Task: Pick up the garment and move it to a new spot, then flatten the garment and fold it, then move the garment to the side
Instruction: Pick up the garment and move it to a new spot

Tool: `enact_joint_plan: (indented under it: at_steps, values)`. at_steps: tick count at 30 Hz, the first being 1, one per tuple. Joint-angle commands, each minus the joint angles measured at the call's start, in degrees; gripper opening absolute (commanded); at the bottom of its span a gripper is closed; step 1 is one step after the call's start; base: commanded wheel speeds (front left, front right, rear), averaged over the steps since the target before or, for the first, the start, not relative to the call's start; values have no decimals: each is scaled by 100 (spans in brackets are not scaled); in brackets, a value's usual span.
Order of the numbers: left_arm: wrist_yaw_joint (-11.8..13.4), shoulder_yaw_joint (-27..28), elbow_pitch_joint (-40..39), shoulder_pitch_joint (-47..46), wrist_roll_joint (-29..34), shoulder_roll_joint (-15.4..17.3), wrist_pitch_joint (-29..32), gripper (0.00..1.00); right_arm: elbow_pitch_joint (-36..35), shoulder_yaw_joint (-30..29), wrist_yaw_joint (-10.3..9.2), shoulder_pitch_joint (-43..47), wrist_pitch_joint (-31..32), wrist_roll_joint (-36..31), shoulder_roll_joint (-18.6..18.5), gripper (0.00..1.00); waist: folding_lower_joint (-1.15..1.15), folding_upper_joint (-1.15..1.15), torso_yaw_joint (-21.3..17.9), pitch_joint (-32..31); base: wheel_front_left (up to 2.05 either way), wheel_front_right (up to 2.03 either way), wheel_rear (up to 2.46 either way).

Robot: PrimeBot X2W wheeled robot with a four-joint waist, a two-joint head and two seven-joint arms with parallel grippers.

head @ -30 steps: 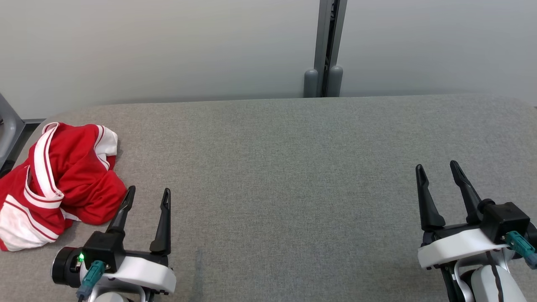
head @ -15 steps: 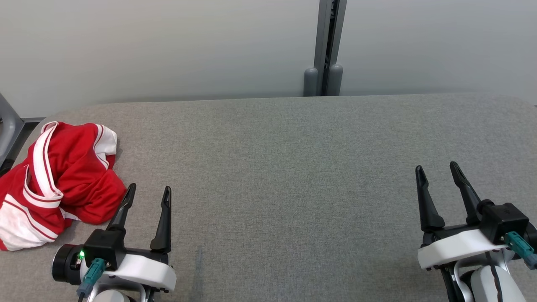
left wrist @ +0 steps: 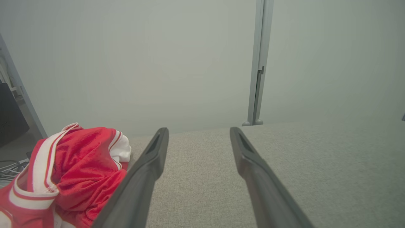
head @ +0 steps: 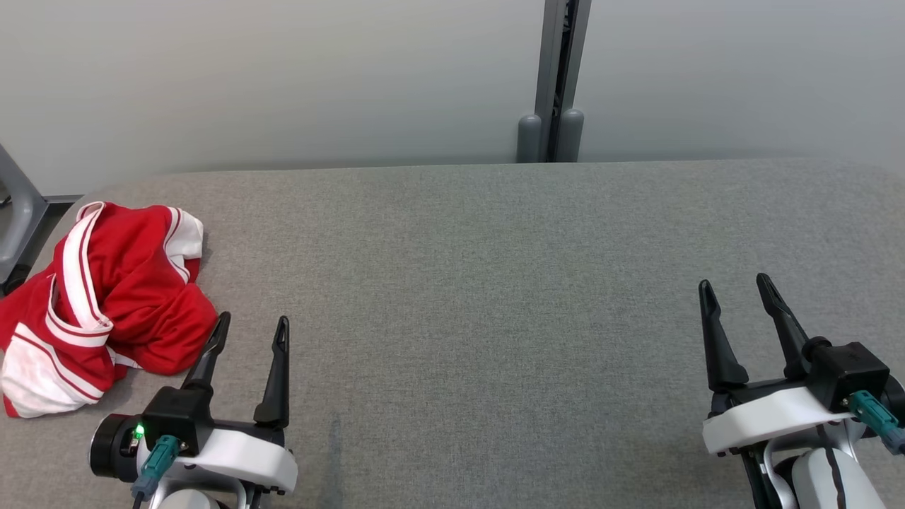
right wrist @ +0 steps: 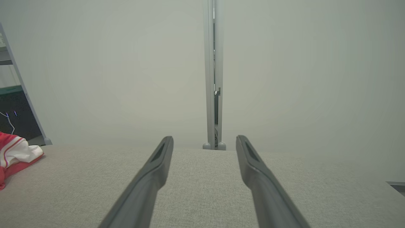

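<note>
grey fabric-topped table [head: 495,283] with a pale wall [head: 283,85] behind it. a grey upright post [head: 558,78] with two rounded feet stands past the far edge, ahead of the grippers and between them. the garment [head: 106,297], red with white stripes, sits in a crumpled heap just beside the left gripper [head: 254,318], off the outer side of its left finger and a bit ahead. can't tell if the finger brushes it. it's well apart from the right gripper [head: 734,281], way off to that one's left.

both arms sit well above the table with fingers pointing at the wall. the right gripper's fingers lean a little leftward. both pairs of fingers are spread wide with nothing between them. a green light [head: 138,430] glows on the left wrist.

the left wrist view gets the heap up close, its finger overlapping the cloth, plus some cables [left wrist: 8,169] down past the table's end. the right wrist view catches just a corner of the garment at its far left, and a dark rack [right wrist: 14,123] with tiny blue lights.
</note>
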Motion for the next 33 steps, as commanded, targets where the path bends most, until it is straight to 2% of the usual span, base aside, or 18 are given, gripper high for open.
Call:
enact_joint_plan:
  at_steps: [1, 5, 16, 33]
  values:
    - [-8, 10, 12, -89, -38, 24, -12, 100, -14, 21, 13, 39, -36, 39, -54, 100, 0, 0, 21, -3, 0, 0, 0]
    - [-10, 5, 31, -106, -43, 24, -10, 100, -40, 45, 13, 36, -37, 61, -54, 100, 0, 0, 85, -1, 0, 0, 0]
    - [44, 16, 95, -120, -95, 23, -9, 100, 26, 138, 13, 38, -32, 151, -53, 100, 0, 0, 560, 13, 0, 0, 0]
    - [-8, 58, 252, -100, -143, 23, -9, 100, 244, 474, 13, 50, -31, 343, -54, 100, 0, 0, 1807, -46, 0, 0, 0]
